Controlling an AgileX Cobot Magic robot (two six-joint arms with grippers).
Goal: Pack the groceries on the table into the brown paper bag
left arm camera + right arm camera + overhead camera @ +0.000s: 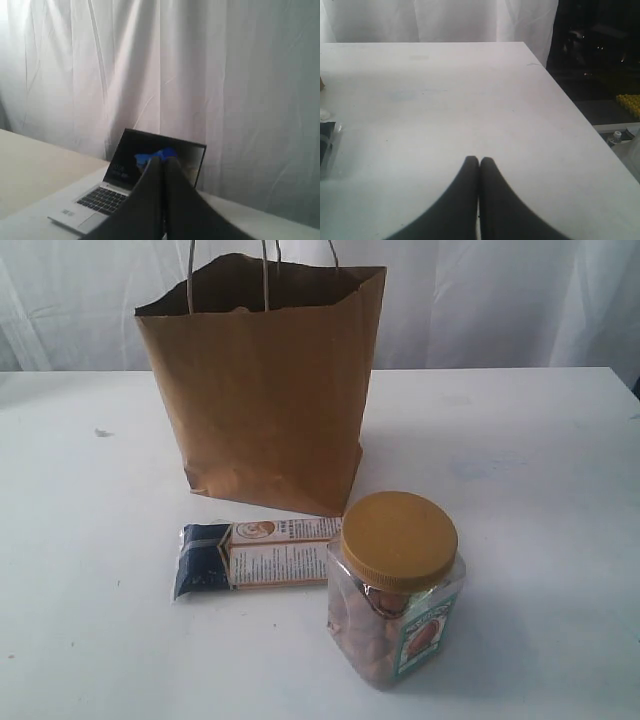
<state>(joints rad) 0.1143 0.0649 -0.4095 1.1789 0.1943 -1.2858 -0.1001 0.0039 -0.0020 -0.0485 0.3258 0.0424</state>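
A tall brown paper bag (265, 390) stands upright toward the back of the white worktop (540, 460), its mouth open and its twisted handles raised; what it holds cannot be seen from the exterior view. Two groceries lie outside it. A clear jar (395, 585) with a wide mustard-yellow lid stands upright in front of the bag's right corner, nearest the camera. A long navy-orange packet (255, 557) lies flat just in front of the bag's base, navy end to the left, its other end running behind the jar's lid; whether the two touch cannot be told.

Neither arm appears in the exterior view. The left claw (163, 160), seen from its wrist camera, has its two dark fingers pressed together with nothing between them, pointing toward an open laptop (130, 185) and a white curtain (200, 75). The right claw (479, 160) is likewise closed on nothing, above a bare stretch of worktop well short of its far corner.
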